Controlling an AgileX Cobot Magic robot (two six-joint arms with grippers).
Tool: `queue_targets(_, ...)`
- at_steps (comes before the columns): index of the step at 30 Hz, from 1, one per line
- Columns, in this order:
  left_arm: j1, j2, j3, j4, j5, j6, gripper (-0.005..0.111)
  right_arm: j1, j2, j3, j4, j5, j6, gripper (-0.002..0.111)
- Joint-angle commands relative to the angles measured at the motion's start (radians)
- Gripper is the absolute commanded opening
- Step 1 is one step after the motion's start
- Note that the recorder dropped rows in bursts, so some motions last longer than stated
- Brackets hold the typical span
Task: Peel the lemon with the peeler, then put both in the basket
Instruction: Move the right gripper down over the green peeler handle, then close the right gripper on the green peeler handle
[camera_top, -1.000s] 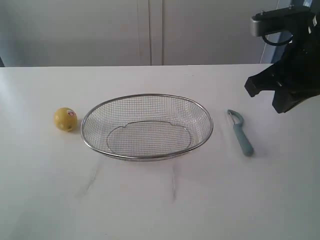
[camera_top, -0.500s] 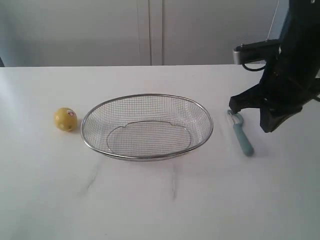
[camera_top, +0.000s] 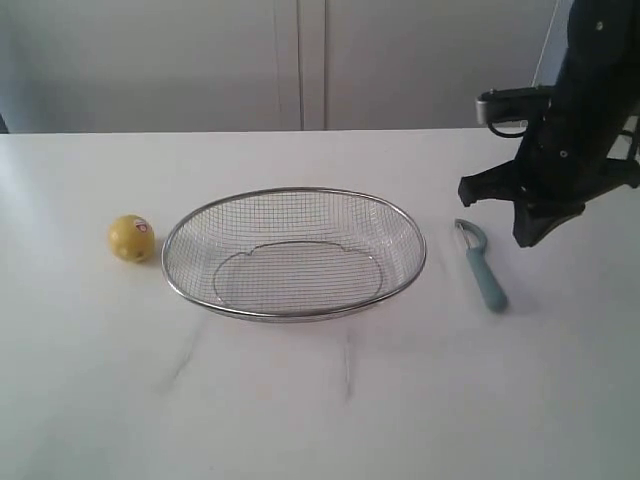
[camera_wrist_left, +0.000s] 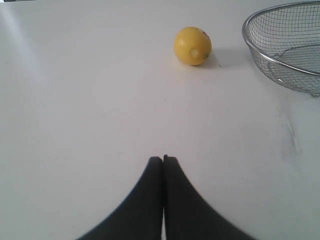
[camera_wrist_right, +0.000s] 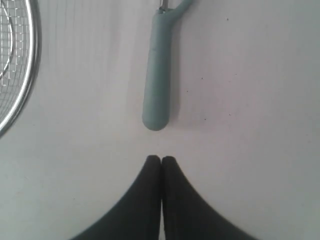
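The yellow lemon (camera_top: 131, 239) with a red-and-white sticker rests on the white table, just left of the silver wire basket (camera_top: 294, 192). The teal-handled peeler (camera_top: 483, 267) lies flat on the table right of the basket, blade end away from the table's front. My right gripper (camera_top: 527, 238) hangs above the table just right of the peeler; in the right wrist view its jaws (camera_wrist_right: 161, 159) are shut and empty, a short way from the peeler's handle end (camera_wrist_right: 157, 80). My left gripper (camera_wrist_left: 163, 159) is shut and empty over bare table, well away from the lemon (camera_wrist_left: 192, 45). The left arm is outside the exterior view.
The basket's rim shows in both wrist views (camera_wrist_left: 274, 56) (camera_wrist_right: 31, 75). Grey cabinet doors (camera_top: 300, 60) stand behind the table's far edge. Faint scuff marks (camera_top: 185, 355) streak the tabletop in front of the basket.
The right arm has swung in from the right edge and come down toward the peeler. Lemon, basket and peeler have not moved.
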Motion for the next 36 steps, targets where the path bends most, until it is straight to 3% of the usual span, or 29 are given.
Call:
queue_targets(1,-0.005,-0.005,0.003,-0.006,0.003,0.001,0.0,-0.011,0.058,-0.033,0.036,0.007,-0.019,0.0)
queue_targets(20,-0.005,-0.005,0.003,-0.006,0.003,0.001,0.0,-0.011,0.137,-0.047,0.044,-0.149,-0.019,0.001)
queue_targets(32,-0.005,-0.005,0.003,-0.006,0.003,0.001,0.0,-0.011,0.181,-0.047,0.044,-0.165,-0.019,0.019)
queue_targets(36,-0.005,-0.005,0.003,-0.006,0.003,0.001,0.0,-0.011,0.185,-0.047,0.044,-0.163,-0.019,0.033)
